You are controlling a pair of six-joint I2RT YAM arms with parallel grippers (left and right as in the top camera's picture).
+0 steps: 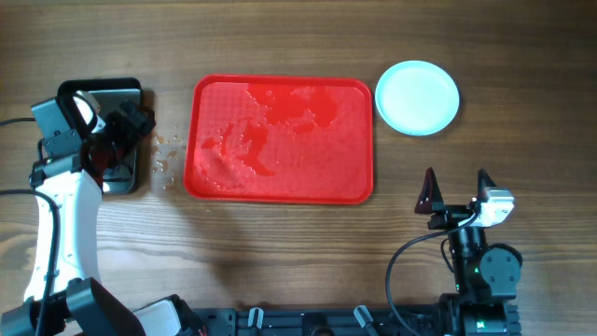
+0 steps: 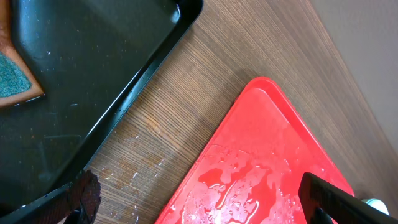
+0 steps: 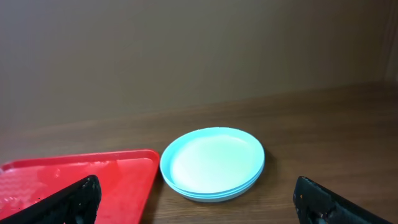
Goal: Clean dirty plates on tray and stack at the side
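The pale-blue plates (image 1: 417, 97) sit in one stack on the table, just right of the red tray (image 1: 280, 140); the stack also shows in the right wrist view (image 3: 212, 163). The tray holds no plates and is wet, with water pooled on it (image 2: 249, 180). My left gripper (image 1: 126, 131) is open and empty, over the right edge of the black pan (image 1: 119, 135), left of the tray; its fingers show in the left wrist view (image 2: 205, 202). My right gripper (image 1: 455, 191) is open and empty near the front right, below the plates (image 3: 199, 202).
A sponge with an orange edge and blue-green face (image 2: 15, 81) lies in the black pan (image 2: 74, 93). Water droplets (image 1: 166, 154) speckle the wood between pan and tray.
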